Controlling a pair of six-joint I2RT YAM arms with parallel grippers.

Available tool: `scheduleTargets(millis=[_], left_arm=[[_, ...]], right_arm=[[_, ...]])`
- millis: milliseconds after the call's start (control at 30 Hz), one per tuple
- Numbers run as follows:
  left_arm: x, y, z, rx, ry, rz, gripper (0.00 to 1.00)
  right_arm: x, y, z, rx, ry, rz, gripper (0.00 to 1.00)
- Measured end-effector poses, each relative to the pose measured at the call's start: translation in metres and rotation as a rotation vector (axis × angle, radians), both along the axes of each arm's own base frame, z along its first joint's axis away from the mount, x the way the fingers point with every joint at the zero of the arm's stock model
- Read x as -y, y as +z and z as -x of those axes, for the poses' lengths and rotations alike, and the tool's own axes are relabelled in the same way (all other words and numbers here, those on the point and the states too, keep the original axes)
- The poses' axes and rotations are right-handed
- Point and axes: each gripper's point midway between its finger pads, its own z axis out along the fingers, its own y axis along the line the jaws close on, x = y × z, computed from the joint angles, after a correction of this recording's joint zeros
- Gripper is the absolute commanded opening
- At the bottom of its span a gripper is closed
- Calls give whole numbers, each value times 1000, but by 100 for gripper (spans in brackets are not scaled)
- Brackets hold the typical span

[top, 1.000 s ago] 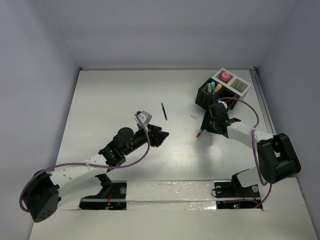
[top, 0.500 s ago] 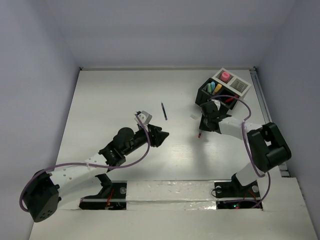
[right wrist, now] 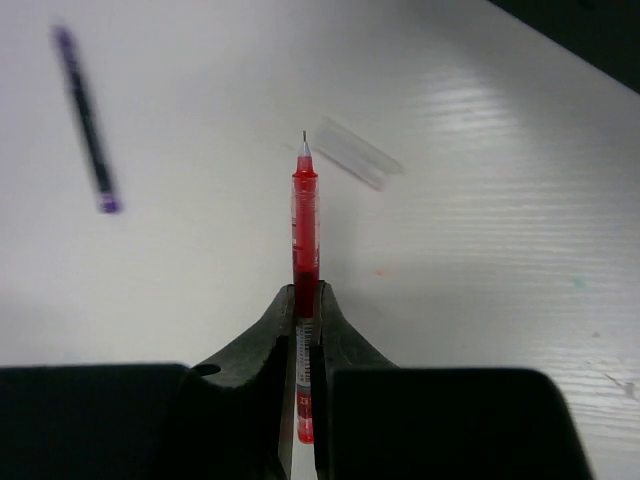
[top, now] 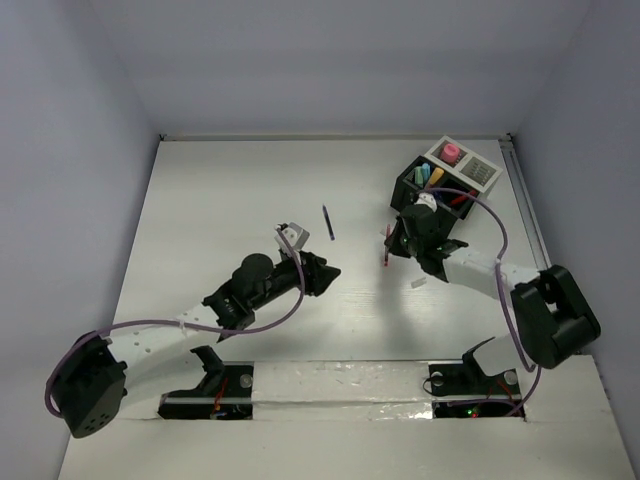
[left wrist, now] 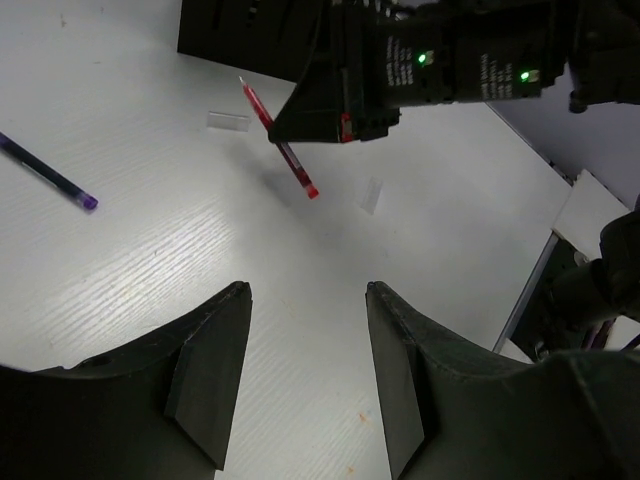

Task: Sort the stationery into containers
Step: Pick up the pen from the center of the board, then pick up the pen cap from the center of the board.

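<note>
right gripper (right wrist: 304, 300) pinches the red pen (right wrist: 305, 215) — barrel print unreadable; left gripper (left wrist: 308, 300) spread open.

L black two-finger gripper (top: 325, 272) hangs high over mid-table, arm stretched fwd and to the right, fingers spread wide w/ nothing between. R black two-finger gripper (top: 392, 243) is out left of its elbow, pinched tight on a thin red pen (right wrist: 305, 230).
</note>
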Motion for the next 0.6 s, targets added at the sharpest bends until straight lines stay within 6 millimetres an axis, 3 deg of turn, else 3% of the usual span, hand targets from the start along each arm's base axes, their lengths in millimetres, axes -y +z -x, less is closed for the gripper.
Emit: scheduleTargets(millis=[133,267,433,600], left_arm=[[4,-9,0,-29,-13,-7,49],[11,-21,-1,-83,-20,-17,54],[20,-24,-4,-138,-20,-2,54],[20,-24,-10,-168,12,25,47]], right_arm=[[-33,52,-4,153,73,-123,0],[-71,86,7,236,176,-229,0],[-105,104,30,274,283,-335,0],[-120,115,48,289,341,-412,0]])
